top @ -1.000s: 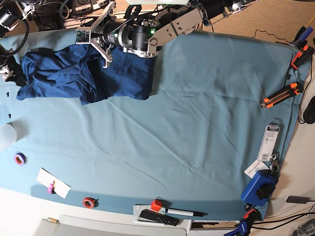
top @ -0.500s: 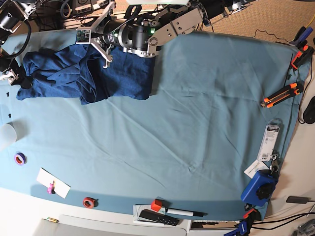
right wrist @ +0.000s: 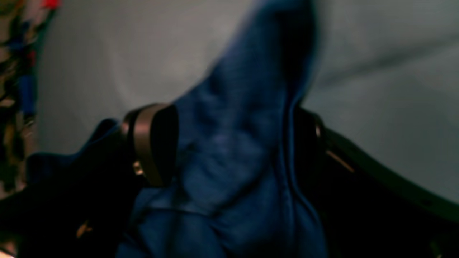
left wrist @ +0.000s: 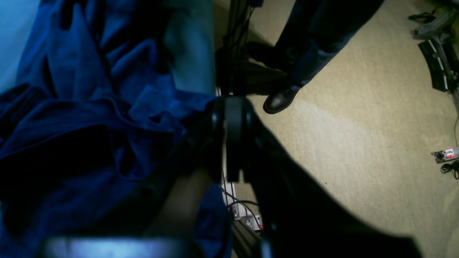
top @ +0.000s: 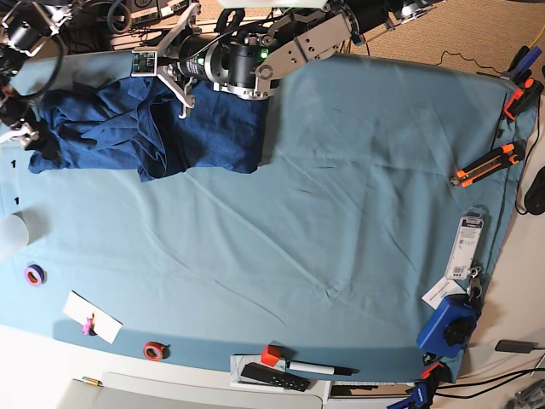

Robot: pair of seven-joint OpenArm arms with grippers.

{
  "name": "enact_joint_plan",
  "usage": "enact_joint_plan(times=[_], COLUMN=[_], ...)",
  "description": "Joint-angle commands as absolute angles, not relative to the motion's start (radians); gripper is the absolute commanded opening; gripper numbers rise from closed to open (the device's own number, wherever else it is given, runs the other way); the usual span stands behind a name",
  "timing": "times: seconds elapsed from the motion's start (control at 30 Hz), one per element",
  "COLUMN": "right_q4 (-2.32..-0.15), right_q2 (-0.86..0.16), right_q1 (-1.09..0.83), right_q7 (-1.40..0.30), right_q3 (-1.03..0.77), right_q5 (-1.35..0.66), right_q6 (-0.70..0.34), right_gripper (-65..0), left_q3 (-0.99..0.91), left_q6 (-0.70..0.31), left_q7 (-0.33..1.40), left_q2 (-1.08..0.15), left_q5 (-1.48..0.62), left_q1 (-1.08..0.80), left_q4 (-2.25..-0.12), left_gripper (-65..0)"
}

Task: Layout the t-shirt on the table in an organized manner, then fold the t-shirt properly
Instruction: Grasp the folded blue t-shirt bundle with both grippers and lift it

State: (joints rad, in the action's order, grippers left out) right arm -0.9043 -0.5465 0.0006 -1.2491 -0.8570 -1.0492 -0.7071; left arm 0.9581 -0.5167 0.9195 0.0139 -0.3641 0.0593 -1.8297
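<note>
The dark navy t-shirt (top: 204,128) lies crumpled at the far left of the teal table (top: 341,213). At the shirt's far edge sits my left gripper (top: 174,81). In the left wrist view the left gripper (left wrist: 224,107) is shut, with the t-shirt (left wrist: 89,107) bunched up to its tips at the table (left wrist: 190,43) edge. My right gripper (top: 38,143) is at the shirt's left end. In the right wrist view the right gripper (right wrist: 229,143) stands open, a thick fold of the t-shirt (right wrist: 233,89) filling the gap between its fingers (right wrist: 147,143), above the table (right wrist: 107,53).
An orange utility knife (top: 485,164), a packaged item (top: 468,247) and a blue tool (top: 449,324) lie along the right side. Tape rolls (top: 34,274), a white card (top: 92,317), a marker (top: 315,368) and a remote (top: 274,377) sit near the front edge. A person's legs (left wrist: 294,53) stand beyond the table.
My right gripper has moved a little rightward and toward the front, onto the shirt's left end, and the fabric there has not visibly moved. The left arm has stayed still.
</note>
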Motion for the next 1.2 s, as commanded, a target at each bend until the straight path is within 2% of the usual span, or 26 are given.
enact_joint_plan(times=[0.0, 0.1, 0.13, 0.17, 0.27, 0.3, 0.47, 0.63, 0.93, 1.17], right_q4=[-0.901, -0.902, -0.902, -0.902, -0.903, -0.904, -0.915, -0.989, -1.195, -1.525], right_q2=[-0.545, -0.543, -0.547, -0.553, -0.579, -0.591, -0.641, -0.625, -0.471, -0.361], right_q1=[-0.006, -0.006, -0.006, -0.005, -0.005, -0.005, -0.006, -0.006, -0.022, -0.154], right_q7=[-1.323, -1.340, -1.351, -1.369, -1.396, -1.396, -1.396, -1.396, -1.396, -1.396], right_q3=[-0.852, -0.852, -0.852, -0.852, -0.852, -0.852, -0.852, -0.852, -0.849, -0.754], right_q5=[-0.989, -1.018, -1.034, -1.054, -1.157, -1.202, -1.468, -1.484, -1.484, -1.484], right_q6=[-0.689, -0.690, -0.693, -0.698, -0.698, -0.698, -0.698, -0.698, -0.698, -0.698], right_gripper=[-20.0, -20.8, -24.4, -31.1, -59.5, -64.9, -65.0, -65.0, -65.0, -65.0], left_q3=[0.957, 0.957, 0.957, 0.957, 0.950, 0.945, 0.891, 0.813, 0.671, 0.593], left_q6=[-0.517, -0.517, -0.517, -0.517, -0.513, -0.513, -0.513, -0.451, -0.442, -0.445], left_q7=[0.898, 0.898, 0.898, 0.898, 0.898, 0.899, 0.921, 0.949, 0.981, 0.979], left_q2=[0.033, 0.033, 0.033, 0.033, 0.033, 0.033, 0.033, 0.030, 0.030, 0.000], left_q5=[-0.378, -0.377, -0.374, -0.366, -0.367, -0.367, -0.368, -0.368, -0.367, -0.368], left_q1=[0.067, 0.067, 0.067, 0.067, 0.066, 0.067, 0.066, 0.065, 0.064, 0.064], left_q4=[-1.848, -1.848, -1.848, -1.848, -1.848, -1.848, -1.848, -1.848, -1.848, -1.848], left_gripper=[-63.6, -63.6, -63.6, -63.6, -63.6, -63.6, -63.6, -63.6, -63.6, -63.6])
